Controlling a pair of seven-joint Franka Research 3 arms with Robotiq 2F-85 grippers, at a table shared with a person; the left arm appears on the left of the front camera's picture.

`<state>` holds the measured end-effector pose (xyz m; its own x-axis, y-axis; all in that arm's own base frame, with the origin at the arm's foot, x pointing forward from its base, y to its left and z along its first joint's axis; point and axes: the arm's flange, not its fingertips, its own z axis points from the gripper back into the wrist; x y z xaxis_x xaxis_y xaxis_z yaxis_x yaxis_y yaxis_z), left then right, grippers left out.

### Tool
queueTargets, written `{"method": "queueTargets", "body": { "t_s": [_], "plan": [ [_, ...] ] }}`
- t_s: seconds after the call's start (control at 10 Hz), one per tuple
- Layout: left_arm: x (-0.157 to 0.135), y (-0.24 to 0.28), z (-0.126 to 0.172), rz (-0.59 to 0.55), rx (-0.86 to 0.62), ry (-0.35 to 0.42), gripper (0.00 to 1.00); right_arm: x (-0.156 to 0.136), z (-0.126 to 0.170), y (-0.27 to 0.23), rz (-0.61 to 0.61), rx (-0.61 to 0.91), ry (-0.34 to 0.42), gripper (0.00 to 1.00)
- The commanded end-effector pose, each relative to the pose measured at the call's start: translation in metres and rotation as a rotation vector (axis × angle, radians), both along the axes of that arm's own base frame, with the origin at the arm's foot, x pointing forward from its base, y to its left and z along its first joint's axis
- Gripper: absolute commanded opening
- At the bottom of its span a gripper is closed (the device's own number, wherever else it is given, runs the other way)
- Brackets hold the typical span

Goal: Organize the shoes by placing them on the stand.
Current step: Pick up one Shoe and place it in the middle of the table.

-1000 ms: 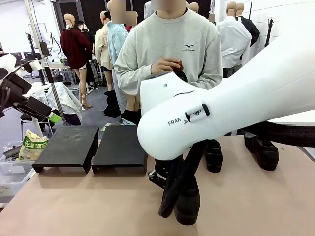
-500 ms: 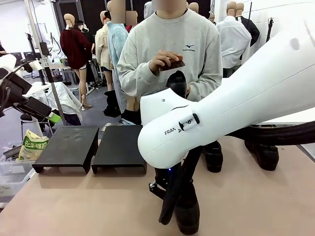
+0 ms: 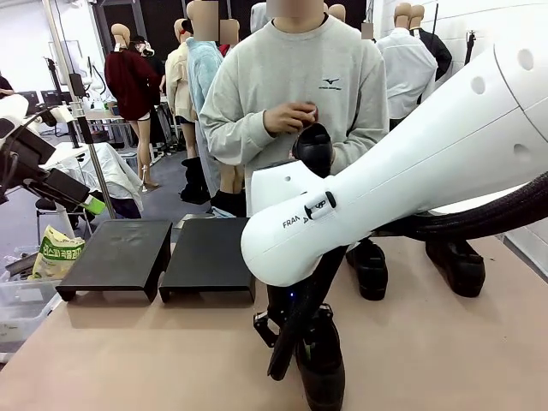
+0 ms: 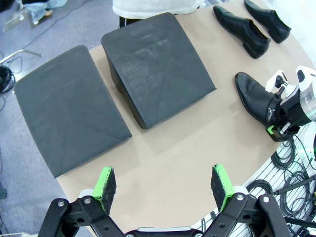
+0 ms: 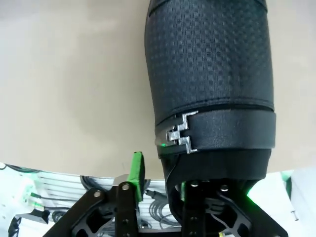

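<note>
Near shoe [image 4: 257, 97]: black and glossy, lying on the worktop [image 4: 187, 143] close to the robot's edge, just beside the stand, with its heel end at the right end effector [image 4: 276, 118].
Right end effector: low over the near shoe's heel. One green pad [image 5: 136, 170] stands just off the shoe's side and the other is hidden, so it cannot be told whether it grips.
Far shoes [image 3: 370, 267] [image 3: 456, 265]: on the worktop, nearer the person's side.
Held shoe [image 3: 314, 147]: in the person's hand [image 3: 287, 118], above the worktop.
Stand: two matte black risers, the outer riser [image 3: 116, 250] and the inner riser [image 3: 208, 250], side by side on the robot's left.
Left end effector [image 4: 163, 181]: jaws spread wide, hovering above the worktop's near edge in front of the risers.
Worktop: tan, matte and smooth.
Room: grey floor [image 4: 19, 59], with cables [image 4: 291, 165] past the worktop's edge.
</note>
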<state>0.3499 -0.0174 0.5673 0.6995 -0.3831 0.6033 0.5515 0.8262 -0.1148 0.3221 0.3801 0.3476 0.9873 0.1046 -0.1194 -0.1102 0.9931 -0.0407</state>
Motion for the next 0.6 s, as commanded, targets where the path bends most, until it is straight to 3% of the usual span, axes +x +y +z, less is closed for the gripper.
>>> {"method": "queueTargets", "body": {
  "t_s": [0.0, 0.5],
  "plan": [
    [0.000, 0.002, 0.000, -0.005, -0.008, 0.001, 1.00, -0.002, 0.005, -0.001, -0.010, 0.057, -0.023, 1.00],
    [0.000, 0.002, 0.000, -0.005, -0.008, 0.001, 1.00, -0.002, 0.025, -0.010, -0.010, 0.082, -0.074, 1.00]
  ]
}}
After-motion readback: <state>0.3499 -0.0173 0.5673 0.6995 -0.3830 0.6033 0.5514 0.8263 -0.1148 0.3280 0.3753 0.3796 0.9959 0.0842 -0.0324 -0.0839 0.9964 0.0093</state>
